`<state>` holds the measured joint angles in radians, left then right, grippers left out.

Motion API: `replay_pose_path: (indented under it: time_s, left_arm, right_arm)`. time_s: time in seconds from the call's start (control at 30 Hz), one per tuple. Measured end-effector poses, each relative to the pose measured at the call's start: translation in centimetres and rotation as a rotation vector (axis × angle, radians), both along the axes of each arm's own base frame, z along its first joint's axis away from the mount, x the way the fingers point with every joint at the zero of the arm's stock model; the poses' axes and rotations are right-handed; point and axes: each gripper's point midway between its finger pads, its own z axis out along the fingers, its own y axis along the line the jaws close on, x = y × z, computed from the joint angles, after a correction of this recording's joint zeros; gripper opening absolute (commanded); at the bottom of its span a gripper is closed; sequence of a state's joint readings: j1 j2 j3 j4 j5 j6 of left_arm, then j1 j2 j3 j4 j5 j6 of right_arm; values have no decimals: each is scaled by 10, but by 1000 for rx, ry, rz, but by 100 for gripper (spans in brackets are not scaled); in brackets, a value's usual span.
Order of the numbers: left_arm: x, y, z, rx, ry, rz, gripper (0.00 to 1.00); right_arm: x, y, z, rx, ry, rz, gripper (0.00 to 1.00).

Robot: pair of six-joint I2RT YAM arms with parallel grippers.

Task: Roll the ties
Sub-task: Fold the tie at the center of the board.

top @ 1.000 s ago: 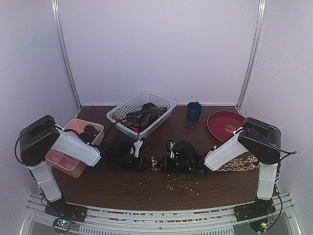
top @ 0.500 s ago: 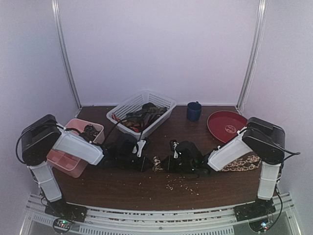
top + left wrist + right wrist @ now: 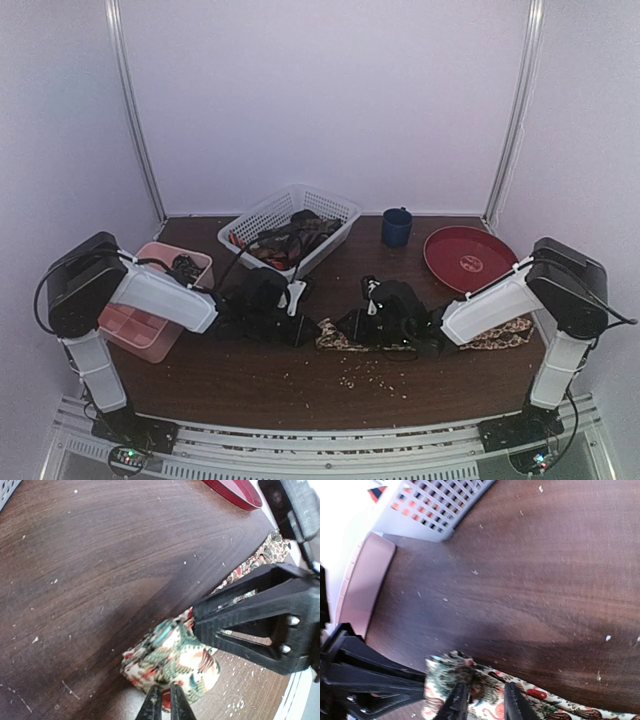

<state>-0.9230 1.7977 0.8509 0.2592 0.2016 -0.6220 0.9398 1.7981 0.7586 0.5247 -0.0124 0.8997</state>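
A tan floral tie [image 3: 495, 337] lies across the table's front right, and its left end is wound into a small roll [image 3: 172, 661]. My left gripper [image 3: 162, 702] is at the roll's near edge, its fingers almost together with a sliver of red fabric between them. From the opposite side my right gripper [image 3: 485, 700] straddles the tie [image 3: 495, 702] just behind the roll, jaws apart, one finger [image 3: 459, 700] against the roll. In the top view both grippers, left [image 3: 305, 328] and right [image 3: 350, 325], meet at the roll. More ties [image 3: 290, 240] lie heaped in the basket.
A white lattice basket [image 3: 335, 205] stands at the back centre and a pink tray [image 3: 130, 330] at the left. A blue mug [image 3: 396, 227] and a red plate [image 3: 460, 255] are back right. Crumbs [image 3: 370, 375] dot the wood in front of the grippers.
Both grippers and the rolled end have shifted a little to the right. The right gripper's jaws have spread apart, and the left gripper's fingers have eased slightly.
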Motion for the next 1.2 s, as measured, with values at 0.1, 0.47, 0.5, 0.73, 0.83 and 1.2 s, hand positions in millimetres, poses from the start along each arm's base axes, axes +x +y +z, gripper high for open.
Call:
replay_pose_path:
  time_s: [0.1, 0.47, 0.5, 0.73, 0.83, 1.2]
  left_arm:
    - [1, -5, 1, -2, -7, -9, 9]
    - [1, -14, -10, 17, -2, -31, 9]
    - [1, -15, -10, 17, -3, -33, 9]
    - [-1, -17, -9, 13, -5, -42, 9]
    - [0, -17, -9, 15, -7, -38, 9]
    - [5, -5, -10, 52, -34, 13, 8]
  right_arm:
    - [2, 1, 12, 18, -21, -3, 38]
    - [-1, -2, 7, -13, -5, 2, 35]
    - [0, -2, 6, -15, -2, 4, 34]
    - [-4, 1, -9, -35, 31, 24, 29]
    - [-5, 3, -11, -31, 42, 31, 28]
    - [-12, 17, -7, 83, 135, 41, 20]
